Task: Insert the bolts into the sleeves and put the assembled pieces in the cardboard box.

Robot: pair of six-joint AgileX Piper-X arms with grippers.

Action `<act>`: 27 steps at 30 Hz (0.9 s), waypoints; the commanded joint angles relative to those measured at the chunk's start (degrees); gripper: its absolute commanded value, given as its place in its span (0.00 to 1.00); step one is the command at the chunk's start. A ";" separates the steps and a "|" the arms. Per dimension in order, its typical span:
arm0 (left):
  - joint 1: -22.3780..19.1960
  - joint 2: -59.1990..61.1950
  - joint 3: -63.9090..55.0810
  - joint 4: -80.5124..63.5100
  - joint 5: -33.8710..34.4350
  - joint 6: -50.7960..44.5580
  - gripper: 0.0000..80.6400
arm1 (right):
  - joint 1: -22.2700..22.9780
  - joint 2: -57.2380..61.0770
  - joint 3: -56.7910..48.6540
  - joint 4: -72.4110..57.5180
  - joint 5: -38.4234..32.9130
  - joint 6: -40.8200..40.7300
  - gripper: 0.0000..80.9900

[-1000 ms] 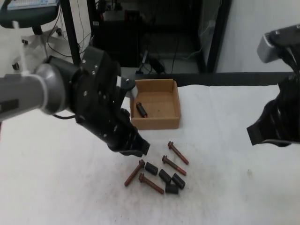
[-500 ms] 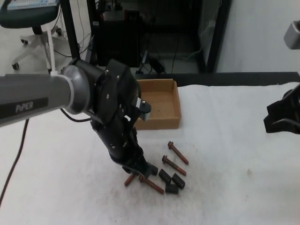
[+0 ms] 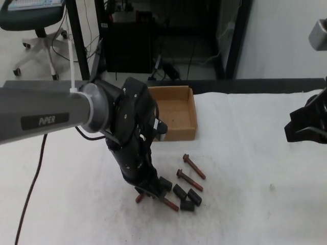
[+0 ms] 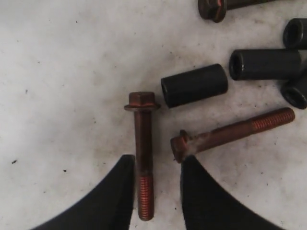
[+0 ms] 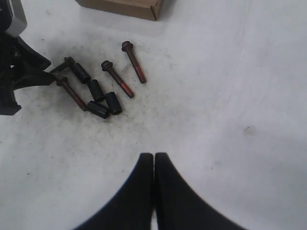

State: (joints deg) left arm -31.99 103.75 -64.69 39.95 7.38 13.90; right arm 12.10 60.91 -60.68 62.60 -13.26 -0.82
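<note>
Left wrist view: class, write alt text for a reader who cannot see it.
The left gripper, open, straddles the threaded end of a reddish-brown bolt lying on the white bench. A second bolt and several black sleeves lie close beside it.

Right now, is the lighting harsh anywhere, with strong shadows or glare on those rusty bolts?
Left wrist view: soft, even light; the rusty brown hex-head bolt between the left jaws casts hardly any shadow on the white speckled bench, and the black cylindrical sleeve shows only a dull sheen. Right wrist view: the brown cardboard box leaves a faint shadow along its edge.
</note>
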 commanded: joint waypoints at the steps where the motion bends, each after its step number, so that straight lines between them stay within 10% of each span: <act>1: -0.23 0.61 -0.49 -1.44 -0.88 -1.07 0.38 | -0.13 -0.64 -0.10 0.00 -0.84 -0.25 0.01; 27: -0.23 4.67 -1.97 -6.57 -0.88 -2.58 0.38 | -0.13 -0.64 -0.10 1.51 -0.84 -0.25 0.01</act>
State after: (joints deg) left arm -31.99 108.01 -65.87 34.36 6.30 11.81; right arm 12.10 60.81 -60.61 63.93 -13.33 -0.82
